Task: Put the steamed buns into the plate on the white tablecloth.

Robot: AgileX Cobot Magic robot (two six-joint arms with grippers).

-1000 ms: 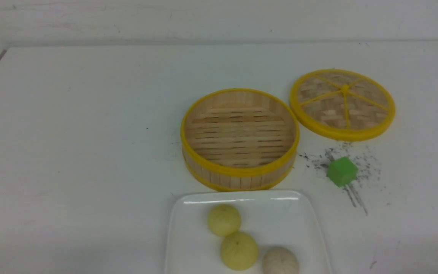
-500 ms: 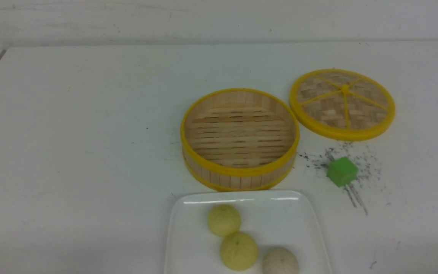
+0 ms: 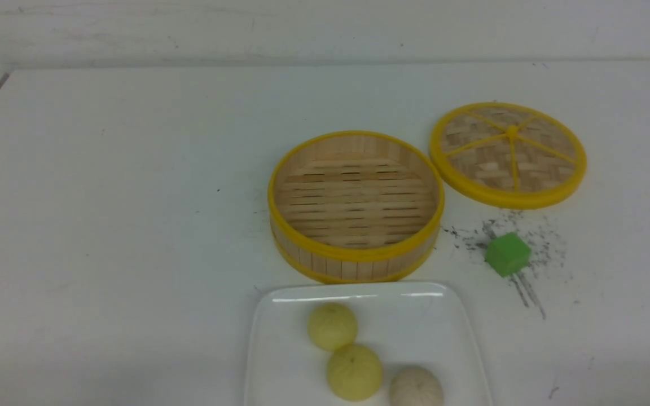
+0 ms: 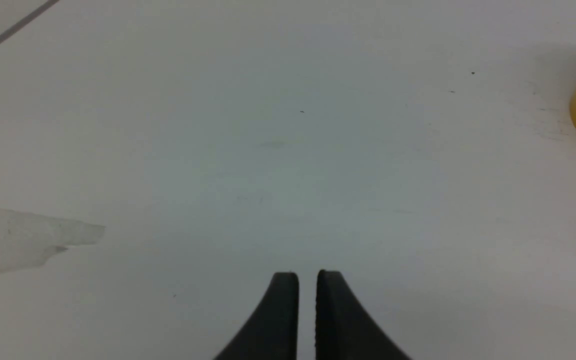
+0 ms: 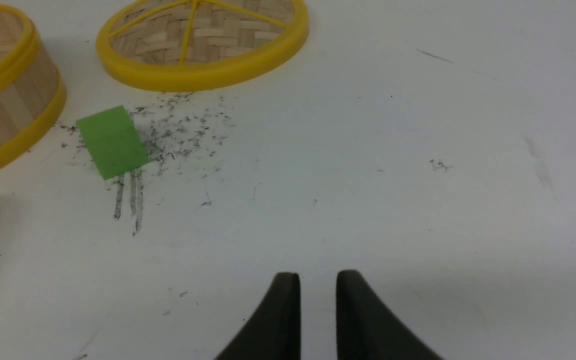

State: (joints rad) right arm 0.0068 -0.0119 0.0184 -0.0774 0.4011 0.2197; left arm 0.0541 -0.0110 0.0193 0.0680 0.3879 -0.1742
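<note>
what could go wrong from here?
- The beige bun is cut off by the front view's bottom edge, so that camera may track it poorly.
- The two yellow-green buns sit against each other; grasping one might nudge the other.
- The plate sits close to the steamer, so a bump could shift both.

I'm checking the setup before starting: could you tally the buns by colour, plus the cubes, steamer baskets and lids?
Pale yellow-green buns: 2
Off-white bun: 1
Green cube: 1
Steamer basket: 1
Woven lid: 1
Total: 6
</note>
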